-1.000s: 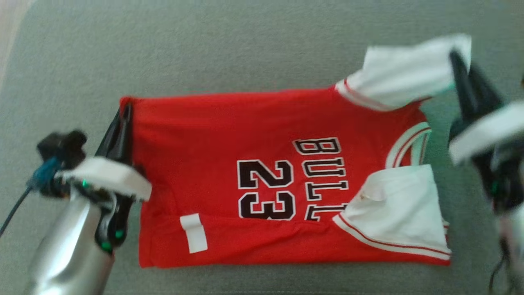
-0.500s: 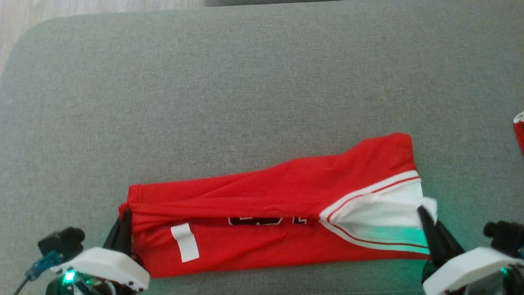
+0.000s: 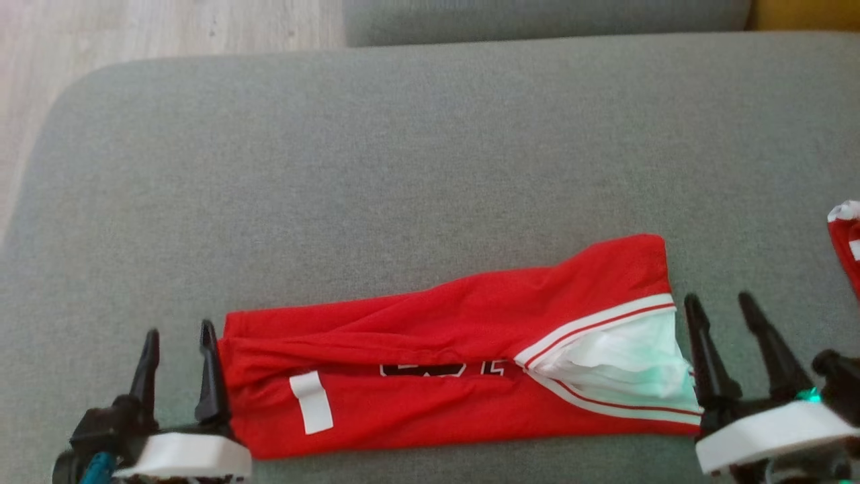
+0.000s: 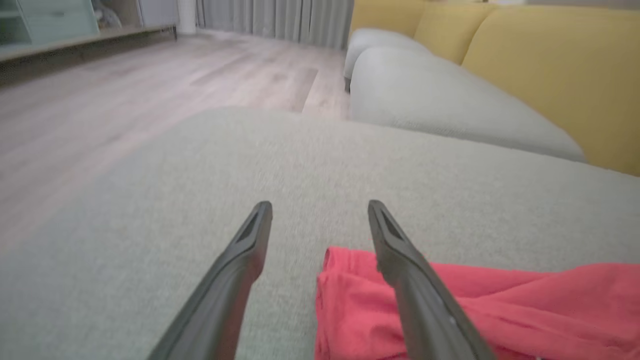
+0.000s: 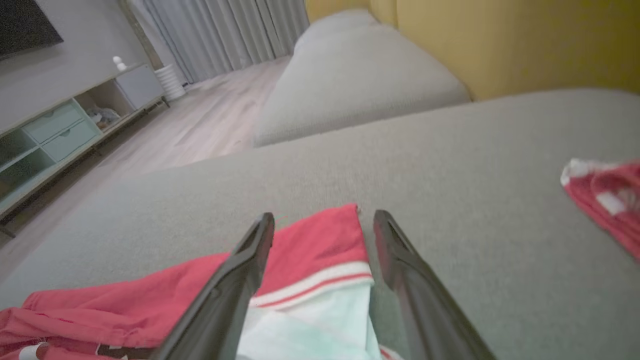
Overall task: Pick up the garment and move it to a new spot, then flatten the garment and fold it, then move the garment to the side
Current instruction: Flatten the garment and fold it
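The garment (image 3: 443,349) is a red jersey with white sleeves, folded lengthwise into a long band on the grey cushion (image 3: 403,168). Its black print barely peeks out of the fold, and a white tag lies near its left end. My left gripper (image 3: 178,336) stands open just off the garment's left edge, nothing between its fingers; in the left wrist view the garment (image 4: 475,305) lies under the right finger of the left gripper (image 4: 320,205). My right gripper (image 3: 719,302) is open beside the white sleeve end. In the right wrist view the garment (image 5: 320,250) lies between the spread fingers of the right gripper (image 5: 324,216).
A second red and white cloth (image 3: 845,242) lies at the cushion's right edge, also seen as a cloth (image 5: 607,197) in the right wrist view. Another grey cushion (image 4: 440,95) and a yellow sofa back (image 4: 560,65) lie beyond. Wooden floor (image 3: 168,27) runs past the cushion's far left corner.
Both grippers have let go of the garment and opened. One second ago the jersey lay spread with its print showing; it is now folded over on itself. The head camera has shifted.
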`<state>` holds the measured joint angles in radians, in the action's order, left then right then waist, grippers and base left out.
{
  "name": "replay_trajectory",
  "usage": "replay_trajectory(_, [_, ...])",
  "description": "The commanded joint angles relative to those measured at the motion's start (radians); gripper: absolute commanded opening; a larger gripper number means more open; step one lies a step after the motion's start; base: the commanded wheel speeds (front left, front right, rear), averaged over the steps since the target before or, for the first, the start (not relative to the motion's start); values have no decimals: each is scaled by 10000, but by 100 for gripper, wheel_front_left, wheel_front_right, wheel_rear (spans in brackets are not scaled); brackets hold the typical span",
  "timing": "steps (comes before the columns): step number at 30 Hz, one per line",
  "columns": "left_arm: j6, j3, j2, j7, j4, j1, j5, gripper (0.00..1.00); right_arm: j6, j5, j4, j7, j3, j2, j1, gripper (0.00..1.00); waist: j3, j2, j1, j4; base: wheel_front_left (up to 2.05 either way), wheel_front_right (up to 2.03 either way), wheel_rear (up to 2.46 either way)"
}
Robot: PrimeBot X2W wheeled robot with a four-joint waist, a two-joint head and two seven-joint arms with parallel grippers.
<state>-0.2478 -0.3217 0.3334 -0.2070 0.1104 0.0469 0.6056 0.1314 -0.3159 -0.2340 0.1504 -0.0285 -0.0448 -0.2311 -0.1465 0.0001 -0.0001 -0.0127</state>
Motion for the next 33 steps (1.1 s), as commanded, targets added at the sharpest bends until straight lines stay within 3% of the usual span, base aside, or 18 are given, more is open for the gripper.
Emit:
replay_trajectory(1, [-156, 362, 178, -296, -553, -478, -435, 100, -7, 388, -649, -227, 253, -187, 605, 100, 209, -1, 1, -66, 0, 0, 0])
replay_trajectory(8, [-384, 89, 331, -389, -1370, -772, -1521, 100, -7, 1163, -1359, -254, 520, -371, 874, 100, 493, -1, 1, -208, 0, 0, 0])
replay_trajectory(21, [-414, -237, 425, 193, -1467, -987, -1614, 100, -7, 1104, -1391, -53, 429, -259, 805, 100, 409, -1, 1, -189, 0, 0, 0])
replay_trajectory(25, [-368, -299, 432, 151, -1561, -1146, -1666, 100, -7, 952, -682, 131, 221, -371, 719, 100, 225, -1, 1, -281, 0, 0, 0])
replay_trajectory(33, [-73, -526, 271, 10, -1427, -1844, -1727, 100, -7, 331, 2147, 316, 192, -1007, 1325, 100, -425, -1, 1, -709, 0, 0, 0])
